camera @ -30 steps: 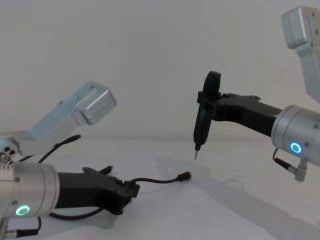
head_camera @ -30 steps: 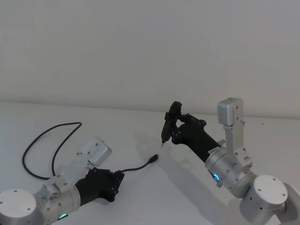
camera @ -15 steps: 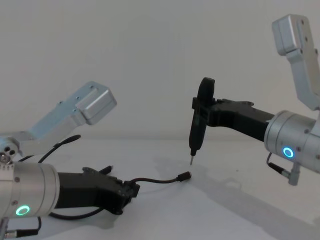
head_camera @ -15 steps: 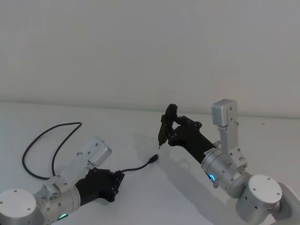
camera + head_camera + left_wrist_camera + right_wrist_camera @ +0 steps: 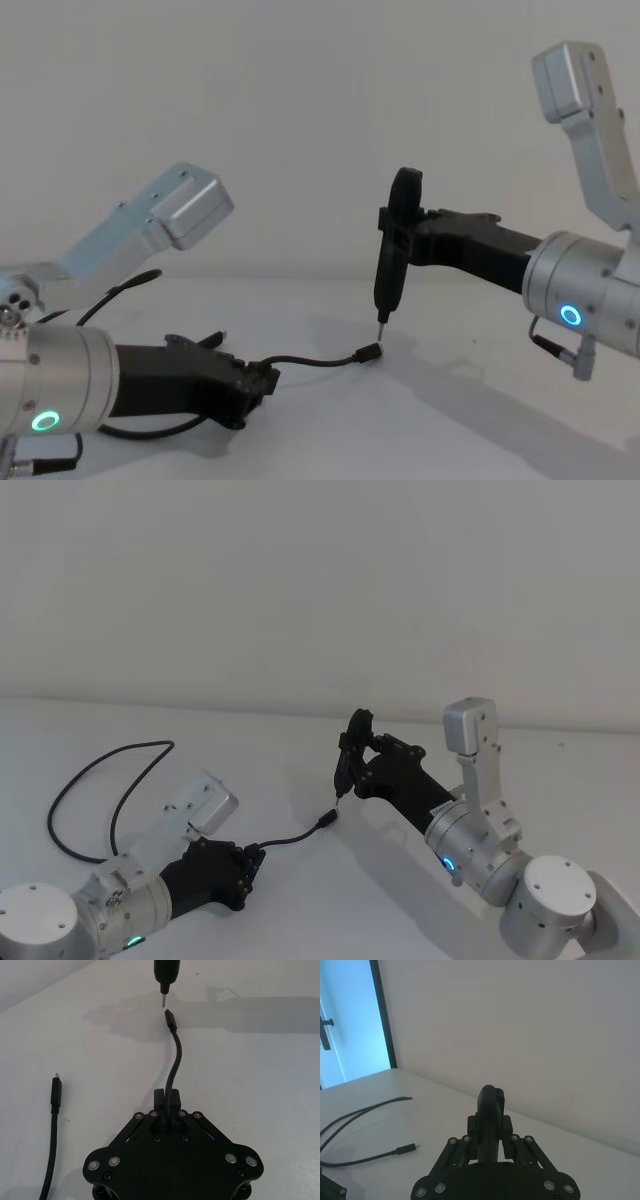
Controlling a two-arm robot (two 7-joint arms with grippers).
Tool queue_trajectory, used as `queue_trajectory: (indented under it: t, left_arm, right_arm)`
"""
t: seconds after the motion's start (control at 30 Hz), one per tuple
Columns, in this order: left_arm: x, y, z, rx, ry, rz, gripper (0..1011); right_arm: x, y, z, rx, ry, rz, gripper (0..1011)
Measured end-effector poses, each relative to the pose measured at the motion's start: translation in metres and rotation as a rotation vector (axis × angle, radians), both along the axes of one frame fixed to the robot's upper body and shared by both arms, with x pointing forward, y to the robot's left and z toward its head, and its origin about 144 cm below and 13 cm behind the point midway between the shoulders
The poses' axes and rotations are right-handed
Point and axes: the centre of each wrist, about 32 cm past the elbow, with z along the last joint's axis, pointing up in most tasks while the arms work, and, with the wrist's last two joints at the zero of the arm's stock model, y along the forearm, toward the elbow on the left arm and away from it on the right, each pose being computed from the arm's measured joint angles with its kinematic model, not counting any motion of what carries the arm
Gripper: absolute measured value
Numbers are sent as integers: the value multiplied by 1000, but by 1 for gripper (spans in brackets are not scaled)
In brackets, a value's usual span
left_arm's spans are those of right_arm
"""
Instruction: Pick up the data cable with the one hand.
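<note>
The data cable (image 5: pixel 295 833) is thin and black; it loops across the white table to the far left (image 5: pixel 100 770). My left gripper (image 5: pixel 252 858), black and blocky with a green ring, lies low on the table and is shut on the cable (image 5: pixel 175 1060) a short way from its free plug (image 5: pixel 169 1016). The cable's other plug end (image 5: pixel 55 1095) lies loose beside it. My right gripper (image 5: pixel 362 758) is shut on a slim black pen-shaped tool (image 5: pixel 392 260). The tool's metal tip hangs just above the free plug (image 5: pixel 370 352).
The left arm's silver link (image 5: pixel 170 215) rises over the cable loop at the left. A white wall runs behind the table (image 5: pixel 300 900). A bright window with a dark frame (image 5: pixel 350 1020) stands off to one side in the right wrist view.
My right arm has moved slightly left and down, bringing the tool's tip a little closer to the cable's free plug. The left gripper and cable stay still.
</note>
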Motion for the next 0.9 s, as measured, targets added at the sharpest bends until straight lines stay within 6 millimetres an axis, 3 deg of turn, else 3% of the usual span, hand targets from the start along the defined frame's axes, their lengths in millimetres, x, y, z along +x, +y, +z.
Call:
queue_trajectory:
  t: [0.9]
  left_arm:
    - [0,0,0,0,0,0,42]
  right_arm:
    - [-2,-2,-3,-14,17,2,275]
